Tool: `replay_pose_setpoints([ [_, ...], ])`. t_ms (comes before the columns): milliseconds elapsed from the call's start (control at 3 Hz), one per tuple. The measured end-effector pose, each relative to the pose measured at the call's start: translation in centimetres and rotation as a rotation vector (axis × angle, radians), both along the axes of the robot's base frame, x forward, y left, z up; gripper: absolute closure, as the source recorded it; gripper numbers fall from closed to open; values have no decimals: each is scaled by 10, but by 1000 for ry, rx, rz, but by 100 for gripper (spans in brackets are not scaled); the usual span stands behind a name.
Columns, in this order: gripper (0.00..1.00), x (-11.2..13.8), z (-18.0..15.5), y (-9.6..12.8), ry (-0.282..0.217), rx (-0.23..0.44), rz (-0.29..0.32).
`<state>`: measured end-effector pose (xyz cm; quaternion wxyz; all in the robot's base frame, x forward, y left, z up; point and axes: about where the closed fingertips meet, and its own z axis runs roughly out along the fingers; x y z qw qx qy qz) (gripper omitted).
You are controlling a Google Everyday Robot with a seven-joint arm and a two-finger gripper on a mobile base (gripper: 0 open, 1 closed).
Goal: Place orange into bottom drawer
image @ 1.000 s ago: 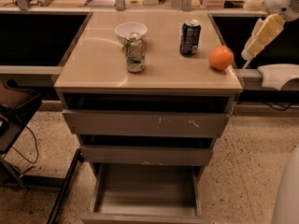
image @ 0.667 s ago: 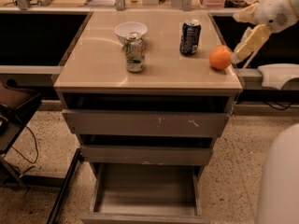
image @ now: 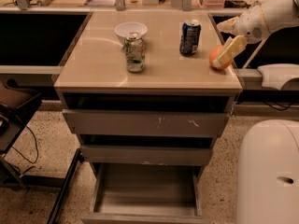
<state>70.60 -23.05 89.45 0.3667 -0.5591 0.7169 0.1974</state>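
The orange (image: 214,60), a small round bright-orange fruit, sits on the tan cabinet top (image: 159,73). The pale two-finger gripper (image: 227,53) is open, still closing in on it for pickup. The grey-brown bottom drawer (image: 145,192) stands open to receive the fruit.

Just one camera here: it sits high out front of the desk (image: 93,73), tilted down, fairly close, looking at the desk's front. The tool (image: 224,54) shows at the desk's right edge, by the orange (image: 214,59).
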Motion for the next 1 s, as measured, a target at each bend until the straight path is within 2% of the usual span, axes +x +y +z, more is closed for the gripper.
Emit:
replay_pose_setpoints([
  [333,0,9,-19,-20,28,1,-71],
  [667,0,9,-19,-20,28,1,-71],
  [1000,0,18,-39,-17,53,39,-82],
])
